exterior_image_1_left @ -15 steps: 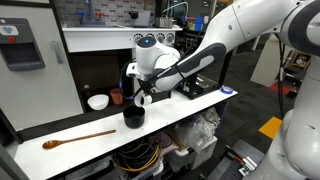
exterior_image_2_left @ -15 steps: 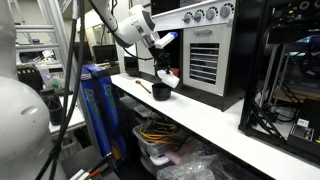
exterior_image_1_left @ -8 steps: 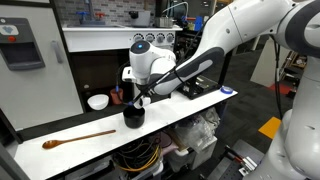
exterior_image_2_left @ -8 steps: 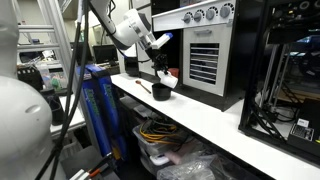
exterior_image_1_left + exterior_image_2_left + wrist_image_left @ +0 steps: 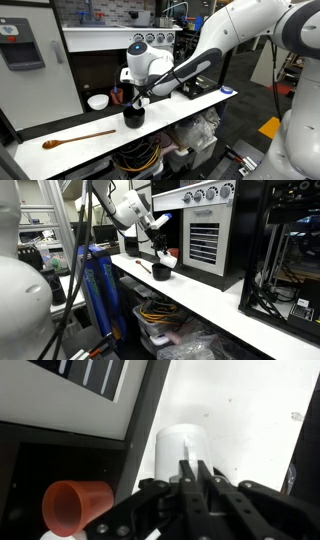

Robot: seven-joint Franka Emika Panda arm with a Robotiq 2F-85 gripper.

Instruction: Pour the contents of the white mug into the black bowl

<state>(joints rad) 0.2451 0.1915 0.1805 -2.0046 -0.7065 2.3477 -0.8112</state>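
Observation:
The black bowl (image 5: 133, 117) stands mid-table in an exterior view. My gripper (image 5: 140, 98) hangs just above its right rim. In the wrist view the gripper (image 5: 188, 465) has its two fingers pressed together at the near end of the white mug (image 5: 180, 445). The mug reaches away from the fingers over the white tabletop. The other side shows the white mug (image 5: 166, 259) (image 5: 161, 260) low under the gripper, and the bowl is visible there. What is inside the mug cannot be seen.
A red-orange cup (image 5: 75, 508) sits by the dark back wall (image 5: 95, 75), with a white dish (image 5: 97, 101) to its left. A wooden spoon (image 5: 78, 138) lies near the table's left end. An appliance with vents (image 5: 203, 240) stands further along the counter.
The wrist has shifted slightly left over the black bowl and turned a little. The fingers have stayed shut.

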